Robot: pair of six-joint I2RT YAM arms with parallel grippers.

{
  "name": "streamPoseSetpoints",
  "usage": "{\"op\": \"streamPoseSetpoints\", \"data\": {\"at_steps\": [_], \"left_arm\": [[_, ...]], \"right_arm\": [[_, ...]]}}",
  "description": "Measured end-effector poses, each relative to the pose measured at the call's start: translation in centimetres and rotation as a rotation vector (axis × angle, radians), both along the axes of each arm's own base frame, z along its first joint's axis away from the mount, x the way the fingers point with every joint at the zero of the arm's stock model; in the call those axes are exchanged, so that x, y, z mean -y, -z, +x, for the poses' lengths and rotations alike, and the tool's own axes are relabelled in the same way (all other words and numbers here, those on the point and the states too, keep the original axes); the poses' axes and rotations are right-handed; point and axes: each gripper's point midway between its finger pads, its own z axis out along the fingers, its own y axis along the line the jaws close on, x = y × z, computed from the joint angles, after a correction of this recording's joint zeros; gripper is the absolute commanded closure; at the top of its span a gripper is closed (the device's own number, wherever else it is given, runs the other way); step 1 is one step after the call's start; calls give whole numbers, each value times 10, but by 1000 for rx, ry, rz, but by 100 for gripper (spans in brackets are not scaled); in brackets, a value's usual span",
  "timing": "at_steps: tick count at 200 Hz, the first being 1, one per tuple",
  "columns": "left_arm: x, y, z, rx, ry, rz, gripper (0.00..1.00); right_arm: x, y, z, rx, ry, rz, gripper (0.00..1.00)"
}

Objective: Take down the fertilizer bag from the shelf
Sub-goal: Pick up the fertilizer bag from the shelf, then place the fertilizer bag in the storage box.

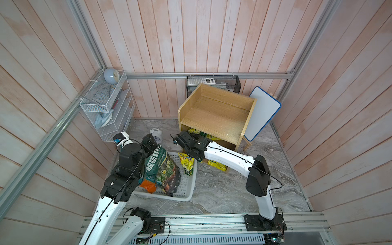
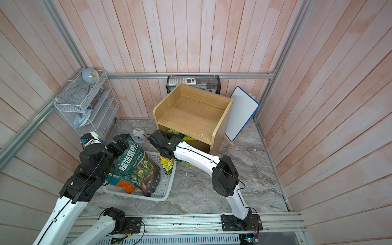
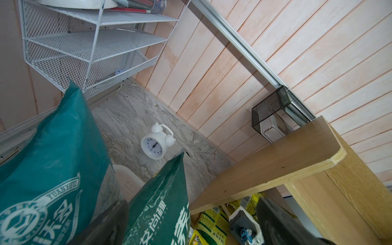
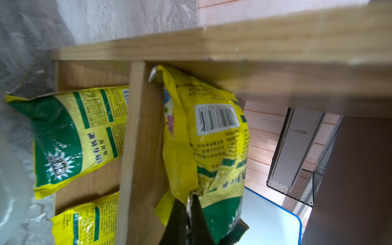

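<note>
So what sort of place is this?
Probably a mock garden shed: pink plank walls, a wooden shelf holding yellow fertilizer bags, and a large green bag in a white tray.

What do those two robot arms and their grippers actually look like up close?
Left arm and right arm: smooth white tapered shells between chunky black joint housings, thin black cables looped outside. Left gripper and right gripper are black; a small blue connector sits by each wrist.
</note>
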Motion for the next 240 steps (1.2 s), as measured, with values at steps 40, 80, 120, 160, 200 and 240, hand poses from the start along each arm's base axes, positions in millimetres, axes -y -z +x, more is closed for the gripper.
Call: {"op": "streamPoseSetpoints", "data": {"at_steps": [40, 80, 120, 160, 200, 240], "left_arm": [[-2, 1, -1, 0, -12, 4, 0], [-4, 2, -1, -2, -18, 7, 0], [-4, 2, 0, 0, -22, 6, 0], [-4, 7, 2, 1, -24, -1, 0], [-3, 15, 2, -7, -26, -10, 0], [-4, 13, 0, 5, -28, -22, 0]], "right_arm": [[-6, -7, -22, -39, -1, 71, 100], [-2, -24, -29, -67, 42, 188, 100], [7, -65, -50, -124, 71, 407, 100], [14, -110, -84, -236, 68, 702, 100], [11, -106, -121, -434, 76, 928, 100], [-18, -55, -140, -666, 166, 1068, 100]]}}
